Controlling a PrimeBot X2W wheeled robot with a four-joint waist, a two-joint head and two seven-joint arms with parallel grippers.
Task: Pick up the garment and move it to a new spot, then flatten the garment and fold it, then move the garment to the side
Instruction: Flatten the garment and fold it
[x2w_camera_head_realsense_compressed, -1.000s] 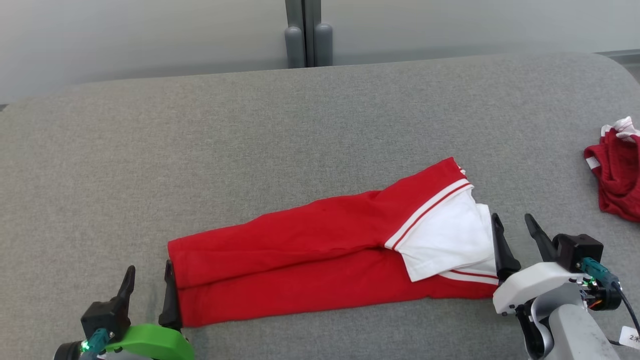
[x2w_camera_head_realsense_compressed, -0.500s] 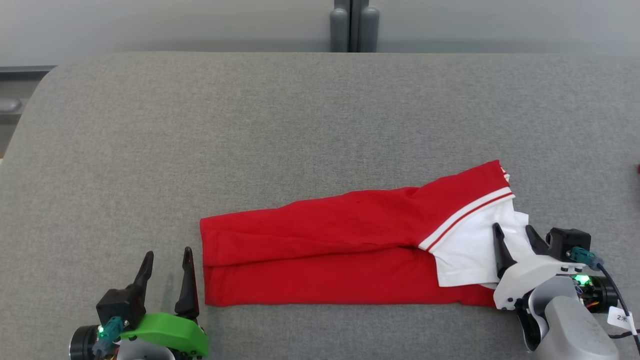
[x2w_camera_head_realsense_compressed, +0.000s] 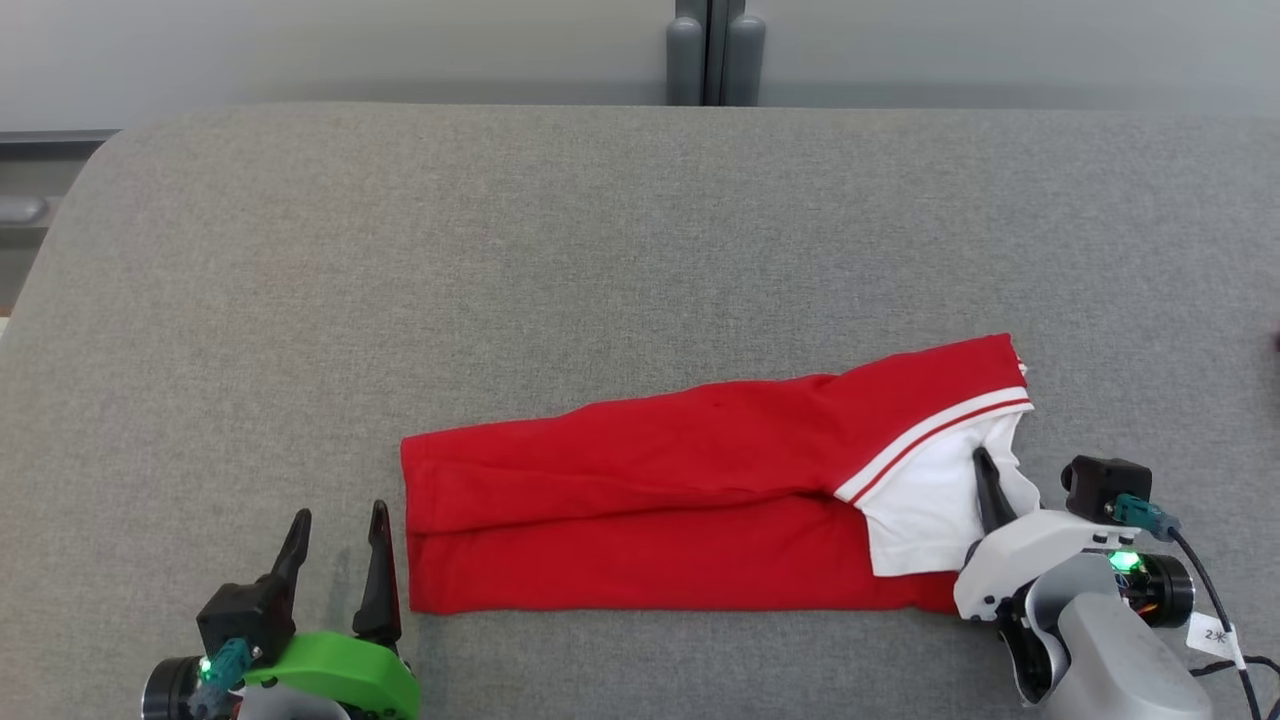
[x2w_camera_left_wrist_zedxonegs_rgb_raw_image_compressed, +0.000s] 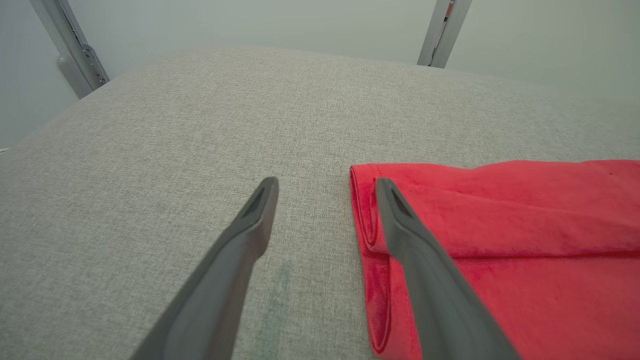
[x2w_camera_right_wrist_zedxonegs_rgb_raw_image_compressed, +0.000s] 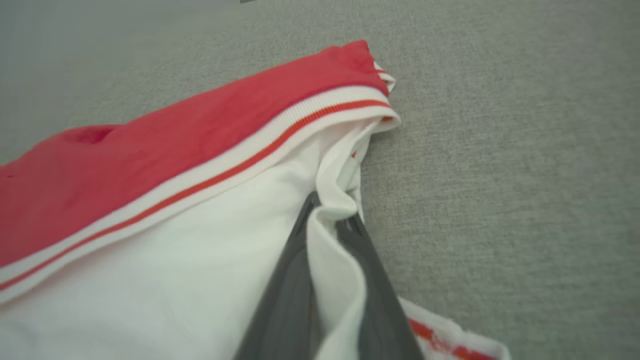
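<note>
Grey woven cloth covers the table (x2w_camera_head_realsense_compressed: 640, 230), where the left gripper (x2w_camera_head_realsense_compressed: 339, 512) hangs at the near left, its dark fingers (x2w_camera_head_realsense_compressed: 380, 570) spread wide, just beside the folded end of the long red fabric garment (x2w_camera_head_realsense_compressed: 640, 500). At the near right the right gripper (x2w_camera_right_wrist_zedxonegs_rgb_raw_image_compressed: 331, 212) pinches a fold of the garment's white inner cloth near its striped waistband (x2w_camera_head_realsense_compressed: 940, 440). Farther back, two grey posts (x2w_camera_head_realsense_compressed: 715, 55) stand against the pale wall (x2w_camera_head_realsense_compressed: 300, 50).
</note>
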